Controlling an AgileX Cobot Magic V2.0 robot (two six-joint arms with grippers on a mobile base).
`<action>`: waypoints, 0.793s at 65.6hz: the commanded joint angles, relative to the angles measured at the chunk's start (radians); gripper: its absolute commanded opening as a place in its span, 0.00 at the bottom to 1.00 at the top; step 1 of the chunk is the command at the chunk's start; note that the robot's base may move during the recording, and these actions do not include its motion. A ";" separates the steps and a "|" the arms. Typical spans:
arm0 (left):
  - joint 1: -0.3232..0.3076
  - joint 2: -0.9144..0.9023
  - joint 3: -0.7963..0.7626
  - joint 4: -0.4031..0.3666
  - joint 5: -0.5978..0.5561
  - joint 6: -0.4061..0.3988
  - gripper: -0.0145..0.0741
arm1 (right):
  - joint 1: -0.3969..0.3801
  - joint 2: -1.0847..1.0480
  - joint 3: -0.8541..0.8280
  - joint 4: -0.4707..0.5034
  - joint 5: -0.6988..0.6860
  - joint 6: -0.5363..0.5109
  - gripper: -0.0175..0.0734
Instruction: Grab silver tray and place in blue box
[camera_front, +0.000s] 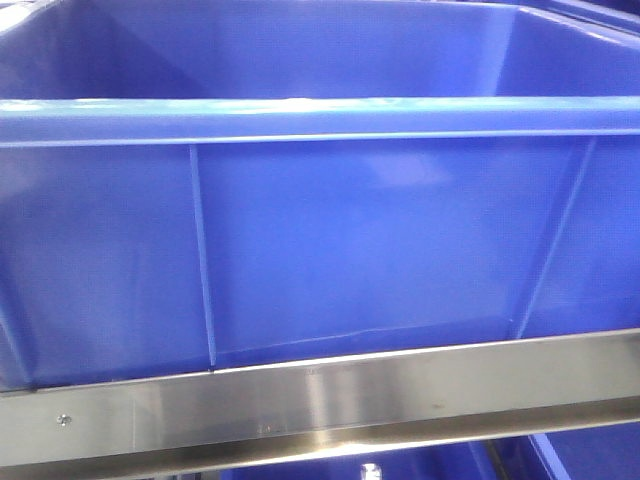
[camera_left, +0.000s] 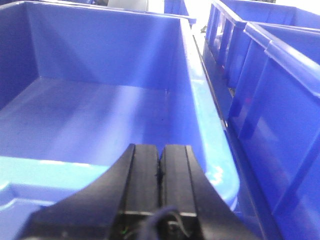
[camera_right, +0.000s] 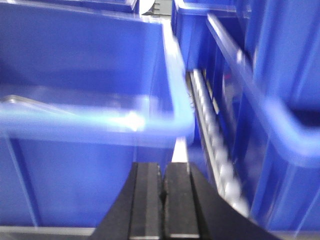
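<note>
The blue box (camera_front: 320, 117) fills the front view, its ribbed side wall close to the camera. In the left wrist view the same kind of blue box (camera_left: 210, 130) lies open below, its floor bare. My left gripper (camera_left: 160, 149) hangs over its near rim, shut with nothing between the fingers. My right gripper (camera_right: 162, 167) is shut too, empty, in front of a blue box (camera_right: 172, 65) wall and rim. The silver tray is out of view in all three views.
A steel shelf rail (camera_front: 330, 390) runs under the box in the front view. More blue crates (camera_left: 270, 75) stand to the right. A steel roller track (camera_right: 215, 150) runs between crates beside my right gripper.
</note>
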 joint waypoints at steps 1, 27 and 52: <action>0.001 -0.015 -0.002 -0.006 -0.087 0.000 0.05 | -0.006 -0.022 0.018 -0.018 -0.178 0.079 0.25; 0.001 -0.015 -0.002 -0.006 -0.087 0.000 0.05 | -0.006 -0.022 0.015 -0.060 -0.159 0.110 0.25; 0.001 -0.015 -0.002 -0.006 -0.087 0.000 0.05 | -0.006 -0.022 0.015 -0.060 -0.158 0.110 0.25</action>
